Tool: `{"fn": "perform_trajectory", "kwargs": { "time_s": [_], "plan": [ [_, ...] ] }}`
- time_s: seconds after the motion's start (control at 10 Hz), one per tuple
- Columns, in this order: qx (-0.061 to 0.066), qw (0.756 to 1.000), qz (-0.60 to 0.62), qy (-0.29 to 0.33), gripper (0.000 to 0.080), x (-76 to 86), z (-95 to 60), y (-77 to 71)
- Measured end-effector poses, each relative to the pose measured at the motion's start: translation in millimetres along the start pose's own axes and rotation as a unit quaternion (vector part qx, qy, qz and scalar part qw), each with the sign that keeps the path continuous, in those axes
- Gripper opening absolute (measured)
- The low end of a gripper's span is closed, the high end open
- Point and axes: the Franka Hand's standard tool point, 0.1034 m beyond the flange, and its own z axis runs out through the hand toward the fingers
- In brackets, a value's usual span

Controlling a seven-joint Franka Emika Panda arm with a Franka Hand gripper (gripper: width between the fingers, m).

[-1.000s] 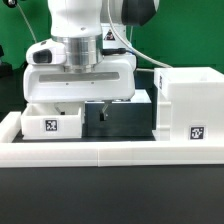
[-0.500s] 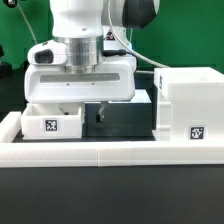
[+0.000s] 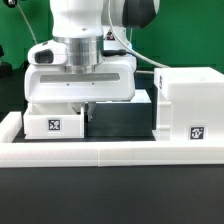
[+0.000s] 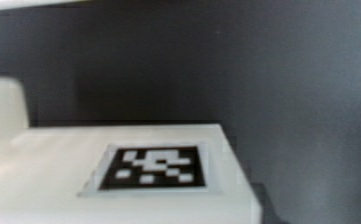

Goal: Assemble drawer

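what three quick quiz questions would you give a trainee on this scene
1. True or false: the big box stands on the exterior view's right of the small tray.
2. What does the wrist view show on the small tray? A) a square tag B) a knob C) a screw
3. How many tags show in the exterior view? ____
Key: 1 true; 2 A; 3 two

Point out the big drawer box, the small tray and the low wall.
Big box (image 3: 190,110): exterior view, front face above its tag.
Small tray (image 3: 53,126): exterior view, tag on its front.
Low wall (image 3: 110,150): exterior view, its middle stretch.
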Motion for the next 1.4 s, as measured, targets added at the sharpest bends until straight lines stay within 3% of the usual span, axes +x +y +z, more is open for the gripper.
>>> {"fn": "perform_trajectory", "kwargs": {
  "time_s": [0.8,1.2,1.4],
  "plan": [
    [0.0,1.0,-0.005,-0.001,0.0042,0.3,-1.2,-0.8],
    [0.013,0.999,-0.028,-0.008,0.0042,7.2,-31.8,-11.4],
    [0.012,0.998,-0.058,-0.011,0.0042,4.7,-27.2,-10.7]
  ]
}}
